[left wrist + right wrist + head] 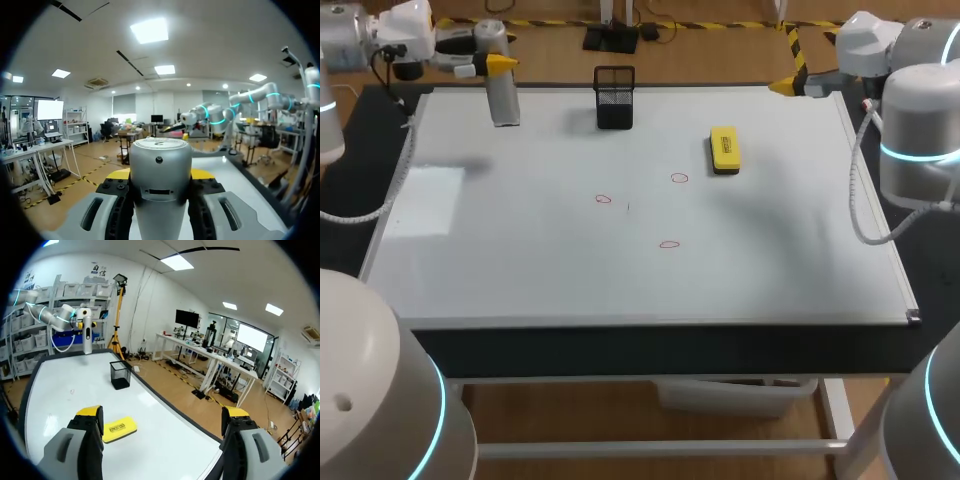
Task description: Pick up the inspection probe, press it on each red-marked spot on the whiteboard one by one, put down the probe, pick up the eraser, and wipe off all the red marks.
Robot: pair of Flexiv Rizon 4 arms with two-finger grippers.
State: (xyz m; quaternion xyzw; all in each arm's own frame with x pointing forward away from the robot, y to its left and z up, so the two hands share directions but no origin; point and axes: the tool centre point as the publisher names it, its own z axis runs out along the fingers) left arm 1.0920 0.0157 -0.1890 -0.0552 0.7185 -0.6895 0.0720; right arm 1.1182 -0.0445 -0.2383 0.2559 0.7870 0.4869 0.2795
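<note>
- The inspection probe (pixel 502 95) (pixel 160 185), a silver cylinder, stood upright to the left of the black mesh pen holder (pixel 614 97), at about the same depth on the board.
- My left gripper (pixel 495 63) (pixel 160 173) pinched the probe near its upper end, with one finger pressed on each side of the barrel. In the left wrist view the yellow tips peeked out just behind it.
- I could not tell whether the probe's lower end touched the whiteboard (pixel 520 260) or hung just above it.
- Three small red marks were drawn on the board on my side of the pen holder. One (pixel 603 198) was almost straight in front of the holder, one (pixel 679 178) was off to its right, and one (pixel 668 243) was the farthest from it and closest to me.
- The yellow eraser (pixel 724 149) (pixel 119 429) lay flat on the board, to the right of the pen holder and a little nearer to me. It was apart from all three marks.
- My right gripper (pixel 782 87) (pixel 162 412) hung at the far right corner of the board, well to the right of the pen holder. Its fingers were spread wide with nothing between them.
- From the right wrist, the eraser lay just ahead of one spread finger, with the pen holder beyond it and the probe in my left arm's grip farther off.
</note>
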